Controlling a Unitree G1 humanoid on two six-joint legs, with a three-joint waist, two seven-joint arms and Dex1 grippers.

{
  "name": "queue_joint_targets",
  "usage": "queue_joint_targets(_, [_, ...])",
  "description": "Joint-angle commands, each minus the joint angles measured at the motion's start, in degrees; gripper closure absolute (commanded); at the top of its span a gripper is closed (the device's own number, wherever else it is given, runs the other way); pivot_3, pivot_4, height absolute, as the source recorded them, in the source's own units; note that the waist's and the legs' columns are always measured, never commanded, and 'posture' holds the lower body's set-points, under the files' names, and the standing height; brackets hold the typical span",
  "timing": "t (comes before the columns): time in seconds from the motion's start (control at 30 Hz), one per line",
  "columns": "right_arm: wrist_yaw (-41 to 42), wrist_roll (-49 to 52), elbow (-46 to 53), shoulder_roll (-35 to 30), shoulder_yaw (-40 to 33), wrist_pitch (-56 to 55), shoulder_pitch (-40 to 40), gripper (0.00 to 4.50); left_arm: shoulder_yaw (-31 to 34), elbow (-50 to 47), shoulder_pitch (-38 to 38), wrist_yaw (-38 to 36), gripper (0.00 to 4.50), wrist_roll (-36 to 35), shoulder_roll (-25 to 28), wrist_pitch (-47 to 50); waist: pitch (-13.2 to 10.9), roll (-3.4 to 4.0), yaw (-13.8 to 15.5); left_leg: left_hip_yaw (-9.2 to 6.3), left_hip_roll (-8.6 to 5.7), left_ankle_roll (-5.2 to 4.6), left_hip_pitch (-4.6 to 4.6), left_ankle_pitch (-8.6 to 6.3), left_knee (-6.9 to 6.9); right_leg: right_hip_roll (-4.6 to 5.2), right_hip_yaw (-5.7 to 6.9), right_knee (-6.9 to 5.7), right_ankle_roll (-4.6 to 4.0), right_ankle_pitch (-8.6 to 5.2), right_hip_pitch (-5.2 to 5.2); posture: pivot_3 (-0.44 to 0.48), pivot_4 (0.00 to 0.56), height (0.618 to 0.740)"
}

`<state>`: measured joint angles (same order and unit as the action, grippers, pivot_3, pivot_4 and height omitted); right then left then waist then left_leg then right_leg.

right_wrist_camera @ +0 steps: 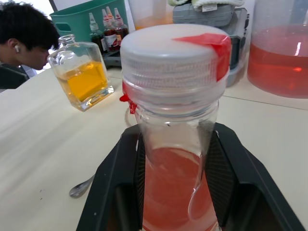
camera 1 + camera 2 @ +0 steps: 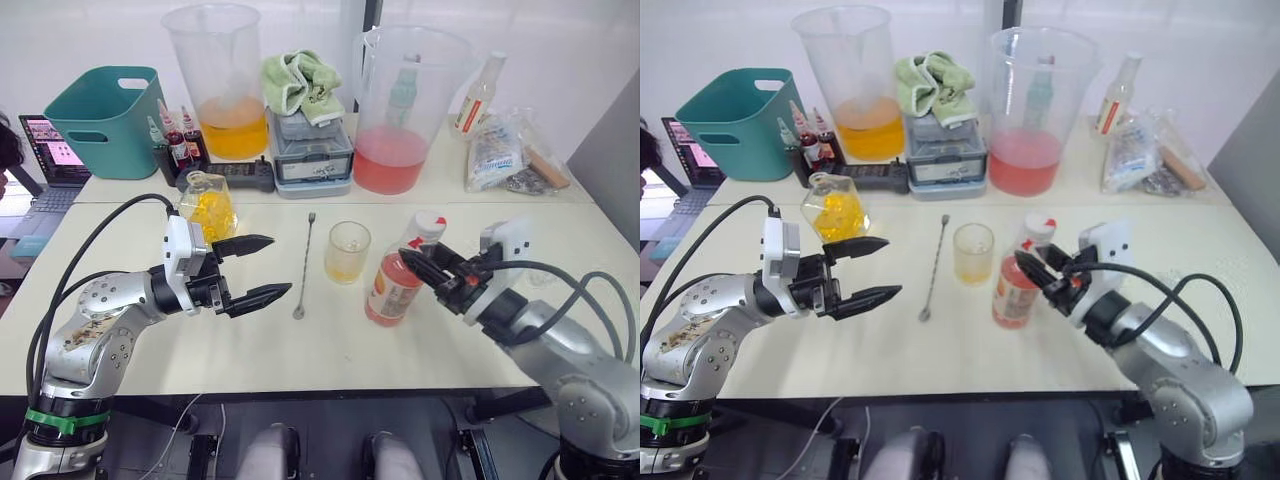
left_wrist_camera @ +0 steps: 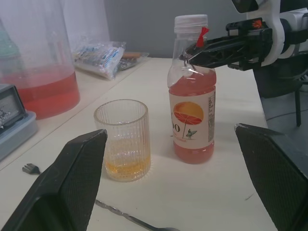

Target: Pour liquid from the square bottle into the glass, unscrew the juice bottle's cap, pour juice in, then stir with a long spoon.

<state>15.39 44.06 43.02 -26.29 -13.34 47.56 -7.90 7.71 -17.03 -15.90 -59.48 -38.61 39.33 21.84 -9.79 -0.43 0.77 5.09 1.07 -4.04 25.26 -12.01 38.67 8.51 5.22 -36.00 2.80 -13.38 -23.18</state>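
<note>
The juice bottle (image 2: 393,285), pinkish-red with an orange-and-white label, stands right of centre on the table with its white cap (image 1: 174,57) on. My right gripper (image 2: 412,257) is shut on its neck, a black finger (image 1: 116,192) pressed on each side. The glass (image 2: 347,250) stands just left of the bottle with a little yellow liquid at its bottom. The long spoon (image 2: 304,268) lies flat left of the glass. The square bottle (image 2: 207,205), half full of yellow and unstoppered, stands further left. My left gripper (image 2: 281,265) hovers open in front of it, pointing at the spoon.
At the back stand two big clear pitchers, one with orange liquid (image 2: 220,85) and one with pink (image 2: 400,105), a grey box under a green cloth (image 2: 310,145), dropper bottles (image 2: 178,140), a teal bin (image 2: 105,120) and plastic packets (image 2: 505,150). A person's head (image 1: 26,33) shows at the far left.
</note>
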Motion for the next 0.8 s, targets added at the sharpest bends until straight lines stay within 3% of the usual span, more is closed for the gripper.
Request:
queue_joint_targets(0.03, [0.1,-1.8,3.2,0.5,2.1,-3.5,2.1,3.3,0.8,-1.1,-0.8,-0.6,0.0,-0.3,0.6,-0.4,0.0,-0.01,0.0,0.01,0.0,0.0,0.0,0.0,0.01,0.0,0.0,0.0,0.0,0.0,0.0,0.0,0.15,0.736])
queue_joint_targets(0.17, [0.6,-2.2,4.0,0.6,3.6,-5.0,5.1,3.3,1.3,-0.8,-0.8,-1.1,0.0,-0.3,1.2,-0.2,0.0,-0.02,0.0,0.01,0.02,0.0,-0.01,0.0,0.02,-0.02,-0.01,0.0,-0.01,-0.01,0.0,0.0,0.15,0.736])
queue_joint_targets(0.23, [0.9,-2.1,4.1,0.3,3.8,-5.5,6.0,2.26,1.5,-0.7,-0.7,-1.2,0.0,-0.3,1.5,-0.2,0.0,-0.06,-0.1,-0.01,0.02,0.0,-0.01,0.0,0.01,-0.03,0.0,-0.01,-0.02,-0.01,0.0,0.0,0.15,0.736])
queue_joint_targets(0.47, [3.7,-0.6,2.7,-2.9,2.1,-5.7,4.8,0.01,1.8,-1.4,-0.1,-0.5,0.0,-0.4,1.6,0.1,0.1,-0.1,0.0,0.0,0.06,0.0,-0.04,0.0,0.02,-0.04,-0.01,0.0,-0.04,-0.02,0.02,0.0,0.15,0.736])
queue_joint_targets(0.67, [11.2,2.8,-1.8,-9.3,-1.6,-6.3,1.9,0.01,2.3,-3.2,1.3,0.9,0.0,-0.7,1.5,0.6,0.1,-0.1,0.0,0.0,0.07,-0.03,-0.04,-0.02,0.03,-0.04,-0.02,0.0,-0.05,-0.03,0.02,0.0,0.15,0.736])
queue_joint_targets(0.8, [20.7,4.2,-6.2,-14.6,-2.0,-7.5,-0.1,0.01,3.0,-4.8,3.0,1.9,0.0,-0.9,1.5,0.8,0.1,-0.11,0.1,0.01,0.07,-0.07,-0.04,-0.04,0.04,-0.04,-0.04,0.02,-0.05,-0.02,0.03,0.0,0.15,0.736])
